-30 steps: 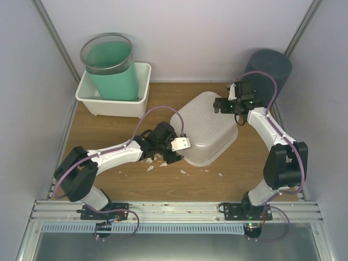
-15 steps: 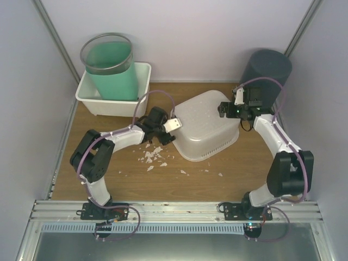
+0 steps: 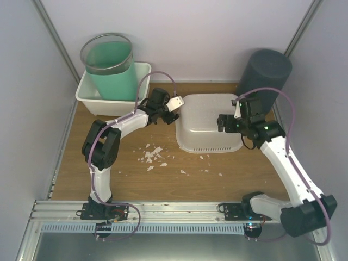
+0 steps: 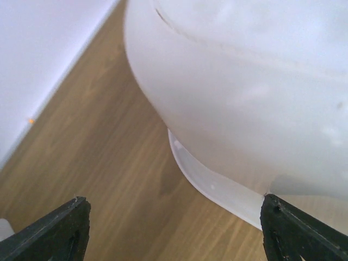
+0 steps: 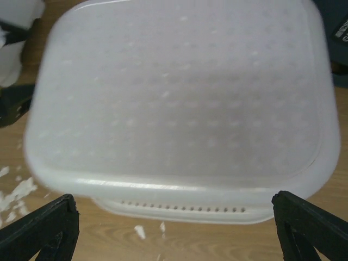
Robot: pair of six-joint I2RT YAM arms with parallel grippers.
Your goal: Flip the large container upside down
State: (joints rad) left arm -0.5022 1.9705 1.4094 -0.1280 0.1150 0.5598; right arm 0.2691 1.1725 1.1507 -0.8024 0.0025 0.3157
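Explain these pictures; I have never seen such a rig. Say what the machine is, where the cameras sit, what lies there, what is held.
Two robot arms are bolted at the near edge of a wooden table. One picture looks down from above; the other two come from a camera on each wrist. In the middle sits a large container, bottom up. Behind stand a white bin holding a green tub, and a dark cylinder; white crumbs lie in front. The left gripper and right gripper flank the container, both open, holding nothing.
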